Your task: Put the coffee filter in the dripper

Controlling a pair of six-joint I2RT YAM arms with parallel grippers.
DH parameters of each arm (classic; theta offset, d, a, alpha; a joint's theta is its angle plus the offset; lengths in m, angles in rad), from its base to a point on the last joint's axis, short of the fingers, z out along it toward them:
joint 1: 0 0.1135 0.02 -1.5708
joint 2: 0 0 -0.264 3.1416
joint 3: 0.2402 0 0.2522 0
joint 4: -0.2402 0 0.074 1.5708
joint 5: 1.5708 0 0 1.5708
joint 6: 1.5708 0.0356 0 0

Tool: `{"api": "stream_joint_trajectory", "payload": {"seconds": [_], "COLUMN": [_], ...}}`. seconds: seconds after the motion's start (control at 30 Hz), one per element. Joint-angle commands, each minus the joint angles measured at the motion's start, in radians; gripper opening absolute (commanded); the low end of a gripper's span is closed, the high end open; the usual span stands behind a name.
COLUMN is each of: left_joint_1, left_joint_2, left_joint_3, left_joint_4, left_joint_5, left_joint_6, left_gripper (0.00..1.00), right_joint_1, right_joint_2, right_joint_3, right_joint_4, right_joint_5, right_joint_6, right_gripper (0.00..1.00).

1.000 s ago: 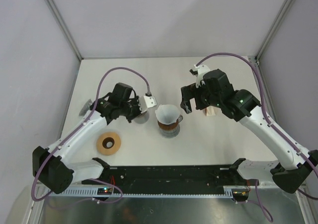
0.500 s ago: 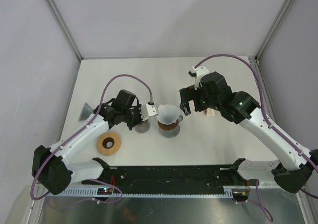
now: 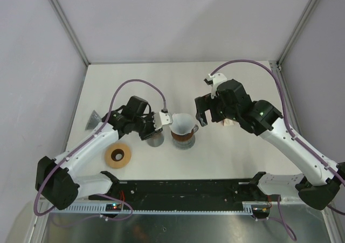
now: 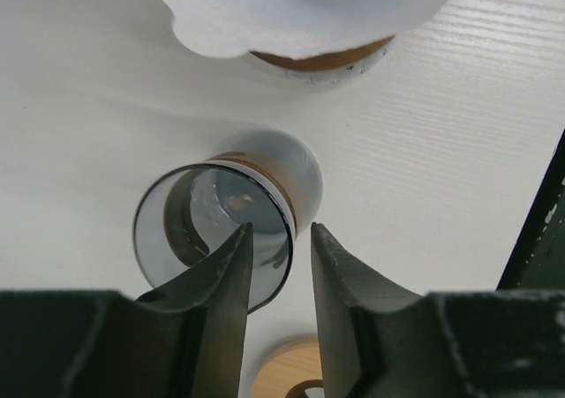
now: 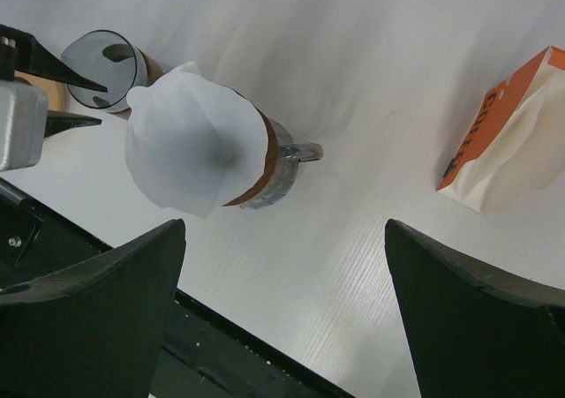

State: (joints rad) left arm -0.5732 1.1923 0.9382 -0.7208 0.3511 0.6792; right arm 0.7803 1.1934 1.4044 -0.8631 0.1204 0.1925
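**White paper filter seated in a glass dripper, two robot arms close by**

The only writing is on an orange carton (image 5: 484, 138) lying on the white table (image 3: 242, 162) to the right of the dripper. Dark letters run along its side, too small and foreshortened to read. White folded paper bulges out of its open end.

The coffee filter (image 5: 194, 142) sits inside the dripper (image 5: 275, 176), near the middle of the table. Its wavy white rim stands above the dripper's brown collar. The dripper is clear glass with a small handle on the side facing the carton.

Just left of the dripper stands a smoky glass tumbler (image 4: 216, 230) with a brown band around it. What is in it cannot be made out through the dark glass.

The left gripper (image 4: 278, 228) is partly parted and straddles the tumbler's near rim. One finger is over the inside, the other is outside, and a gap shows on each side of the thin wall.

The right gripper (image 5: 284, 226) is spread wide high over the table to the right of the dripper and has hold of nothing.

A wooden ring (image 3: 118, 155) lies flat nearer the arm bases, to the left. A small grey folded piece (image 3: 92, 120) rests by the table's left edge.
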Motion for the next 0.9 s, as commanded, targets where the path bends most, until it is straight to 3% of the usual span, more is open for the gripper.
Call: {"api": "stream_joint_trajectory", "payload": {"seconds": [0.0, 0.2, 0.3, 0.43, 0.57, 0.7, 0.87], "left_joint_1": [-0.002, 0.000, 0.010, 0.082, 0.254, 0.433, 0.537], "left_joint_2": [-0.012, -0.092, -0.119, -0.160, -0.210, -0.241, -0.257], "left_joint_3": [0.083, 0.204, 0.270, 0.307, 0.290, 0.212, 0.017], "left_joint_4": [0.005, -0.055, -0.122, -0.218, -0.299, -0.349, -0.354], "left_joint_5": [-0.010, -0.109, -0.160, -0.217, -0.208, -0.208, -0.203], "left_joint_6": [-0.030, -0.100, -0.139, -0.174, -0.148, -0.075, 0.028], "left_gripper": [0.40, 0.70, 0.78, 0.80, 0.75, 0.67, 0.70], "right_joint_1": [0.010, 0.014, 0.017, 0.017, 0.017, 0.013, -0.005], "right_joint_2": [-0.030, -0.033, -0.040, -0.053, -0.078, -0.107, -0.145], "right_joint_3": [-0.005, -0.010, -0.017, -0.027, -0.043, -0.070, -0.119], "right_joint_4": [0.006, -0.001, 0.000, 0.002, 0.005, 0.013, 0.033], "right_joint_5": [0.028, 0.034, 0.038, 0.036, 0.040, 0.043, 0.034], "right_joint_6": [0.015, 0.012, 0.007, -0.002, -0.021, -0.044, -0.088], "right_gripper": [0.99, 0.99, 0.99, 0.99, 0.99, 0.99, 0.99]}}
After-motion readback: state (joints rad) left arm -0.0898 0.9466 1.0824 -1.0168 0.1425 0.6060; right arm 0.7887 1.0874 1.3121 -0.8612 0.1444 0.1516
